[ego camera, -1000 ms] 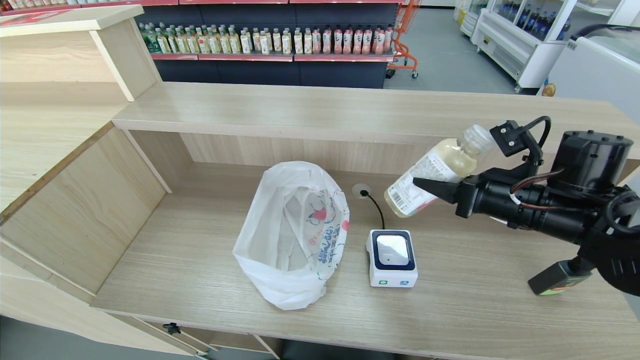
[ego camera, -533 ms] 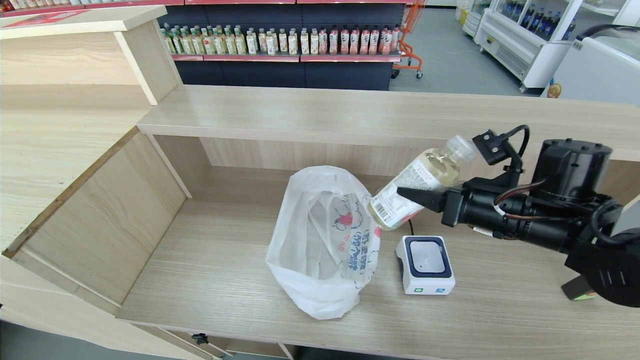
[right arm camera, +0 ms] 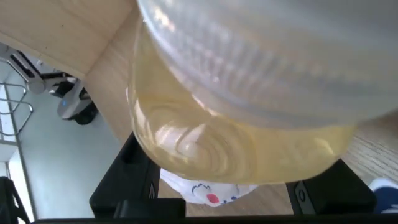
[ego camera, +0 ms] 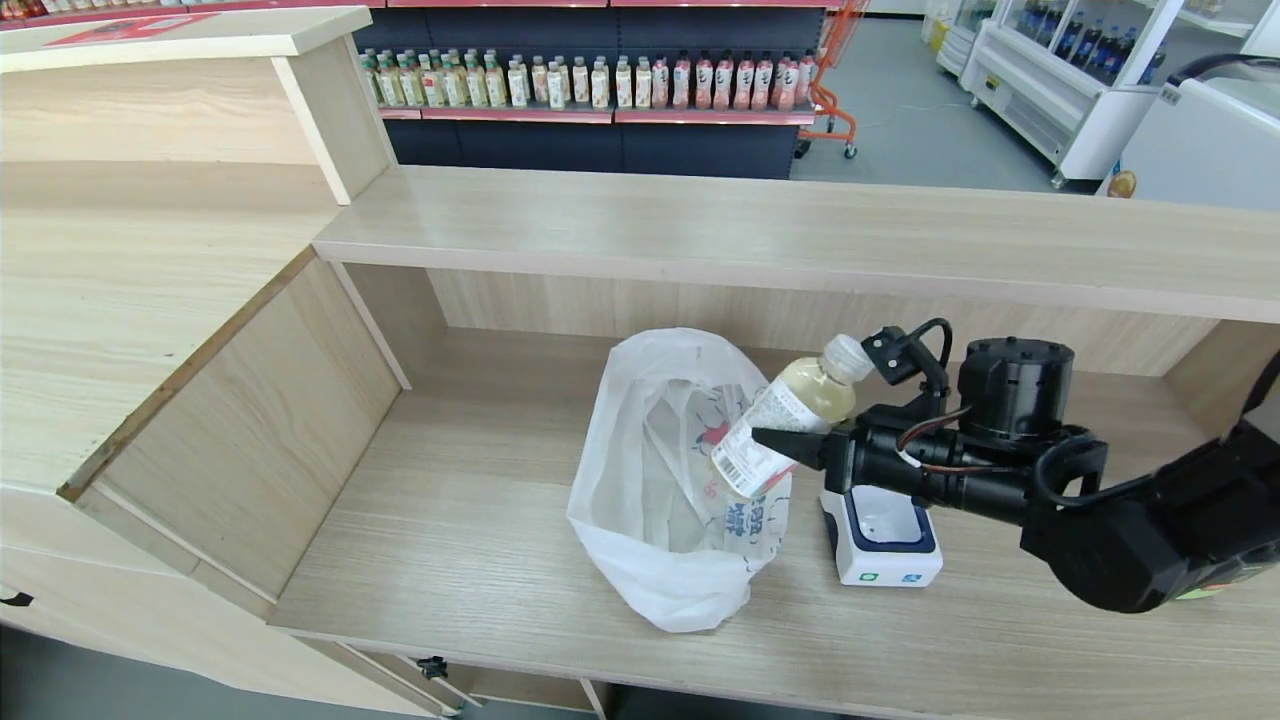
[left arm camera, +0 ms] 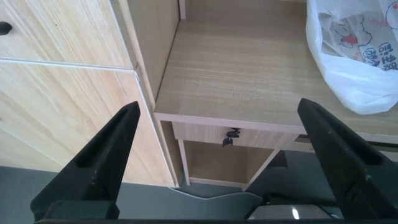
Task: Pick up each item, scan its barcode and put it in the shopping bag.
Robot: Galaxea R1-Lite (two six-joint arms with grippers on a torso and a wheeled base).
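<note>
A clear bottle (ego camera: 790,420) of pale yellow drink with a white label hangs tilted, cap up and away from the bag. Its base is at the right rim of the white plastic shopping bag (ego camera: 665,490). My right gripper (ego camera: 792,440) is shut on the bottle's middle. The right wrist view shows the bottle (right arm camera: 249,93) up close between black fingers (right arm camera: 127,183), with the bag (right arm camera: 205,190) beneath. The white and blue barcode scanner (ego camera: 885,535) sits just right of the bag, under my right arm. My left gripper (left arm camera: 217,162) stands open and holds nothing, high in front of the counter's left part, away from the bag (left arm camera: 354,56).
The bag and scanner stand on a wooden counter (ego camera: 480,560) recessed under a raised ledge (ego camera: 760,225), with a side wall (ego camera: 260,420) on the left. A drawer front with a small lock (left arm camera: 230,138) lies below the counter edge. Shelves of drinks (ego camera: 600,85) stand far behind.
The head camera has shifted. Relative to the scanner, my right arm has carried the bottle left and down, from above the scanner to the bag's rim.
</note>
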